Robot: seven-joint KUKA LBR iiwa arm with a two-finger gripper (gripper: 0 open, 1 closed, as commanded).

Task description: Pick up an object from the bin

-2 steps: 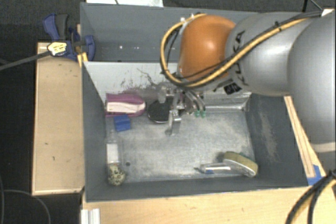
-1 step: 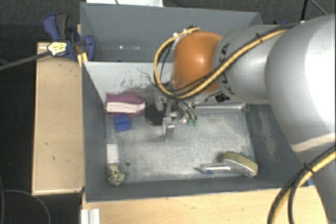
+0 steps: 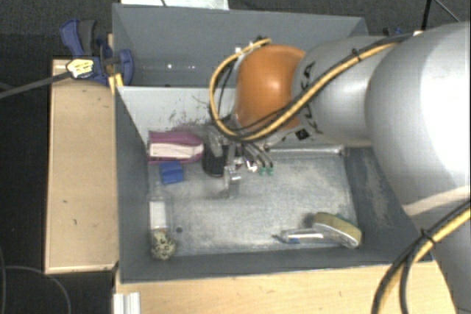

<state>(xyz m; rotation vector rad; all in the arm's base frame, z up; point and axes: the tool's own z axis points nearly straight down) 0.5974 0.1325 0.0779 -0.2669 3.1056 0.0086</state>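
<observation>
Gripper (image 3: 232,179) first: it sits low in the bin (image 3: 294,40), over bare grey floor just to the right of the purple-and-white box (image 3: 175,146). I cannot tell from my screen whether it is spread or closed, since the wrist crowds it from above.

Working across from the left, I take that box as my marker. A small white block (image 3: 157,215) lies below it and a touch to its left, near the bin's left wall. A speckled ball (image 3: 163,245) rests lower still below the box, just beside the white block, in the near left corner. The box itself lies flat with its long side across the view, purple on top and white along the front, close to the left wall. A small blue block (image 3: 171,173) sits just beneath the box's lower edge (touching or barely apart, I cannot say). A dark stubby shape (image 3: 213,159) stands just right of the box, between it and the gripper; I cannot tell whether it is loose or part of the tool.

Above and right of the box I see the orange cover (image 3: 268,88) with yellow-and-black cables (image 3: 218,88) looped round it. The grey arm (image 3: 383,99) runs off further right. Well apart from the box, low and to its right, a silver metal tool with a tan rounded end (image 3: 324,232) lies flat near the front wall.
</observation>
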